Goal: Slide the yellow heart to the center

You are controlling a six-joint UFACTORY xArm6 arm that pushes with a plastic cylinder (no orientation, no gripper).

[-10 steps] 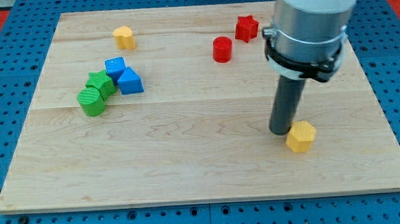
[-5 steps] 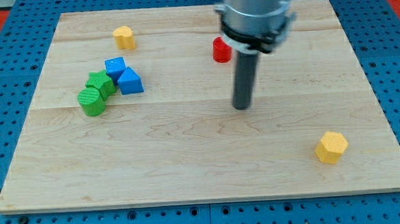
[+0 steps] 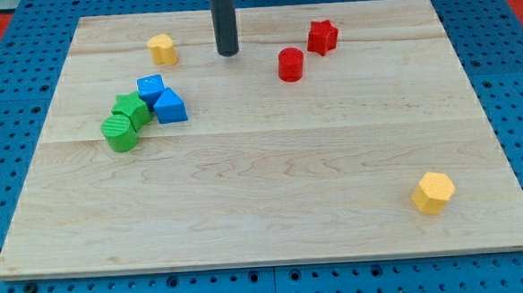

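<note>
Left side of board: green blocks (image 3: 124,122) and blue blocks (image 3: 161,98) bunched together, not in play. Yellow heart (image 3: 161,48) (shape is my best read, it's small) sits near the top edge, left of middle, nowhere near centre. My tip (image 3: 228,52) is just right of it, not touching, pushing nothing. Yellow hexagon (image 3: 433,191) sits near bottom-right corner. Push not yet started; all the travel remains.

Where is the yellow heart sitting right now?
The yellow heart sits near the wooden board's top edge, on the view's left, above the blue and green cluster; my tip is just to its right, not touching.
</note>
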